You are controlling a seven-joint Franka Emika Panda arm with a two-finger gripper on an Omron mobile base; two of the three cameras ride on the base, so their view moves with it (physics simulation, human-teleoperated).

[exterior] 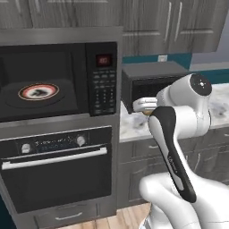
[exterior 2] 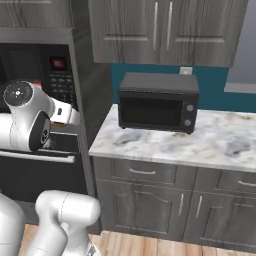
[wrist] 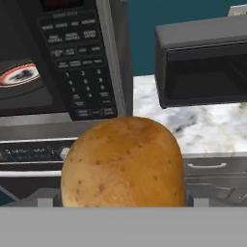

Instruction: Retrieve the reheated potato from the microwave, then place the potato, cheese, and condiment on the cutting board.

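Fingers pinching the potato (wrist: 123, 164), a golden-brown speckled ball that fills the lower middle of the hand view; the finger tips themselves are hidden behind it, so the grip is judged from how the potato sits between them. Beyond the fingers and to their left stands the microwave (exterior: 58, 78), its door open, its keypad (wrist: 77, 72) facing the hand and an empty turntable plate (exterior: 38, 92) inside. Below it is the black oven (exterior: 58, 165) with its silver bar handle. Beyond the fingers and to their right, a small black toaster oven (exterior 2: 157, 102) rests on the marbled desk (exterior 2: 200, 142). Cutting board, cheese and condiment are not identifiable here. Risks, as judged: the round potato may roll or slip out of the pinch during a wide swing toward the desk, and the hand may clip the microwave's frame or the toaster oven, since both stand near the fingers.
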